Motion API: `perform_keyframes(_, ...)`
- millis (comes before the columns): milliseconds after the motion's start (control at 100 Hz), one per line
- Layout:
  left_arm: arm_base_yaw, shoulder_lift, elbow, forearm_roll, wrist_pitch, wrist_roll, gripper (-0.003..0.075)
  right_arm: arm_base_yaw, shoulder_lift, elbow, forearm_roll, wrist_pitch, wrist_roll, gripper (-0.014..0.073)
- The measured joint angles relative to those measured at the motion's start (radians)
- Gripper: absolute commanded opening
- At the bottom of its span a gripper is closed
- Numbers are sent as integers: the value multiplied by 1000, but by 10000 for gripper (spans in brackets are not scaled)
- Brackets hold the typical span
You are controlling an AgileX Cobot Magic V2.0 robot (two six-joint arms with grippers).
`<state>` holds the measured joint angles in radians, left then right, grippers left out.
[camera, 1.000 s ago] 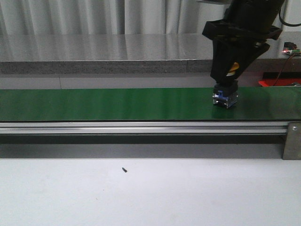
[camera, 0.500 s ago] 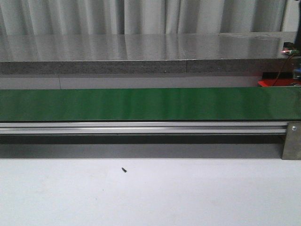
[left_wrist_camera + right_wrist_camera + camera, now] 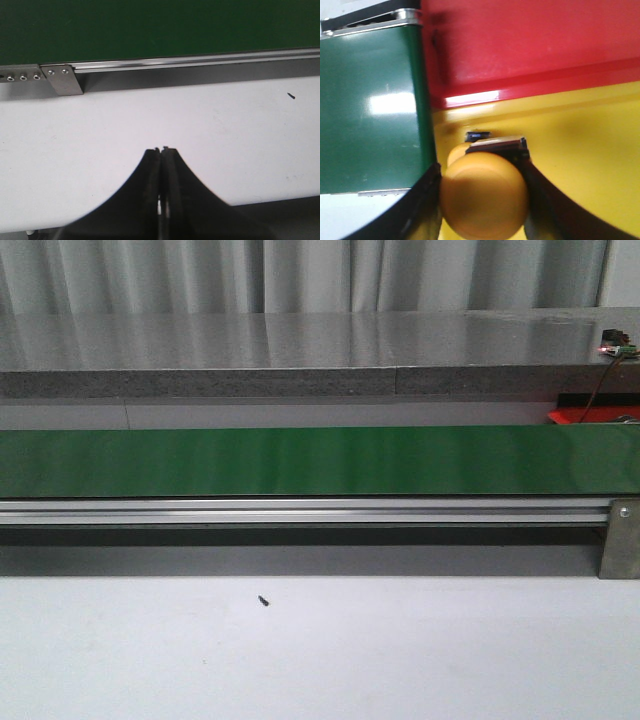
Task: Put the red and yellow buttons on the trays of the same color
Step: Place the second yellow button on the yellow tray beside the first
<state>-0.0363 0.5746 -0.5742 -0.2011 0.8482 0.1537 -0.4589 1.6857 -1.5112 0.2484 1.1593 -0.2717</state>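
Observation:
A yellow button (image 3: 484, 195) with a dark base sits between the fingers of my right gripper (image 3: 480, 172), which is shut on it. Under it is the yellow tray (image 3: 580, 150), and the red tray (image 3: 530, 45) lies just beyond. Another red thing, behind the belt, shows at the far right of the front view. No red button is in view. My left gripper (image 3: 161, 150) is shut and empty above the white table (image 3: 100, 150). Neither arm shows in the front view.
The green conveyor belt (image 3: 300, 460) crosses the front view, with its metal rail (image 3: 300, 510) in front. Its end (image 3: 370, 110) borders both trays. A small black speck (image 3: 264, 601) lies on the white table. A metal bracket (image 3: 62, 80) holds the rail.
A few seconds ago my right arm stood over the right part of the belt, gripper down on the button. It has since left the front view to the right, taking the button off the belt.

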Motion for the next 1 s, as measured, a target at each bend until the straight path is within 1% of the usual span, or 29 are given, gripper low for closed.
perform_keyframes(110,0,0,0,0,0,0,-20,-44,-4,41,11,-41,4,194)
perform_keyframes(230,0,0,0,0,0,0,-20,-73,-5,138,18,-106,5,194)
perform_keyframes(370,0,0,0,0,0,0,-20,-85,-5,233,20,-189,6,194)
perform_keyframes(510,0,0,0,0,0,0,-20,-85,-5,294,32,-279,9,194)
perform_keyframes(710,0,0,0,0,0,0,-20,-88,11,321,38,-342,9,194)
perform_keyframes(1000,0,0,0,0,0,0,-20,-88,90,321,60,-353,9,197)
